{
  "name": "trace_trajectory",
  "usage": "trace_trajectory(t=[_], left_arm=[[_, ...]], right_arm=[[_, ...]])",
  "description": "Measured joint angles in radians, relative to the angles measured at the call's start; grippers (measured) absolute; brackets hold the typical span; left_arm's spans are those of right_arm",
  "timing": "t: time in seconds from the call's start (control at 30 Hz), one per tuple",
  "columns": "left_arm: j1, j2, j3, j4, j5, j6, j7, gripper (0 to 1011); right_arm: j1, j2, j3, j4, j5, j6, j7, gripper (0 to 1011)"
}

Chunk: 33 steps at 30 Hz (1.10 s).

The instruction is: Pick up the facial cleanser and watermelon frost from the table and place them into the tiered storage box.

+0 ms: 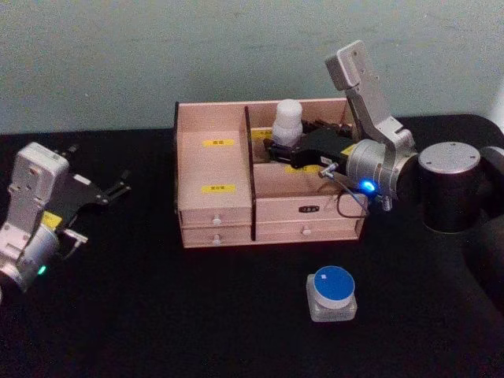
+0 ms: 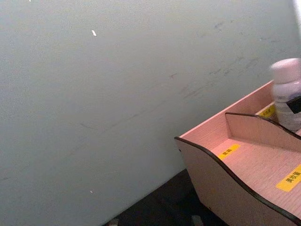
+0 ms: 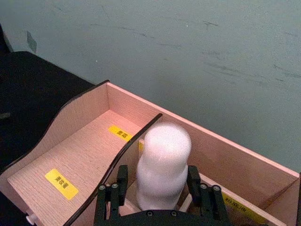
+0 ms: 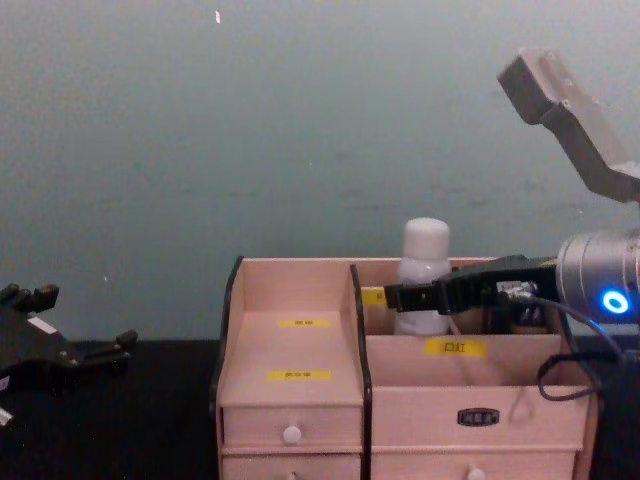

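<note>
The facial cleanser (image 1: 288,118), a white bottle with a rounded cap, stands upright in the back right compartment of the tiered storage box (image 1: 216,228). My right gripper (image 1: 277,148) reaches in from the right and is opening around the bottle's lower body. From the wrist, its black fingers (image 3: 121,184) flank the bottle (image 3: 163,155). The chest view shows the bottle (image 4: 425,250) rising above the gripper (image 4: 415,297). The watermelon frost (image 1: 331,293), a small clear jar with a blue lid, sits on the table in front of the box. My left gripper (image 1: 118,187) rests open at the far left.
The black table (image 1: 157,315) meets a grey-green wall just behind the box. A dark cylinder (image 1: 449,185) right of the box is part of my right arm. The box's left stepped compartments (image 2: 254,165) hold nothing.
</note>
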Motion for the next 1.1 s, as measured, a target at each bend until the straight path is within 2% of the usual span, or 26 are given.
trace_trajectory(t=[0.27, 0.73, 0.9, 1.1], left_arm=[[0.000, 0.000, 0.000, 0.000, 0.000, 0.000, 0.000, 1001], [0.000, 0.000, 0.000, 0.000, 0.000, 0.000, 0.000, 1001], [0.000, 0.000, 0.000, 0.000, 0.000, 0.000, 0.000, 1001], [0.000, 0.000, 0.000, 0.000, 0.000, 0.000, 0.000, 1001]], right_arm=[[0.000, 0.001, 0.000, 0.000, 0.001, 0.000, 0.000, 997], [-0.001, 0.001, 0.002, -0.005, 0.003, -0.001, 0.000, 1000], [-0.021, 0.014, 0.024, -0.053, 0.010, 0.000, 0.003, 1000], [-0.077, 0.057, 0.054, -0.159, 0.030, 0.015, 0.013, 1000]])
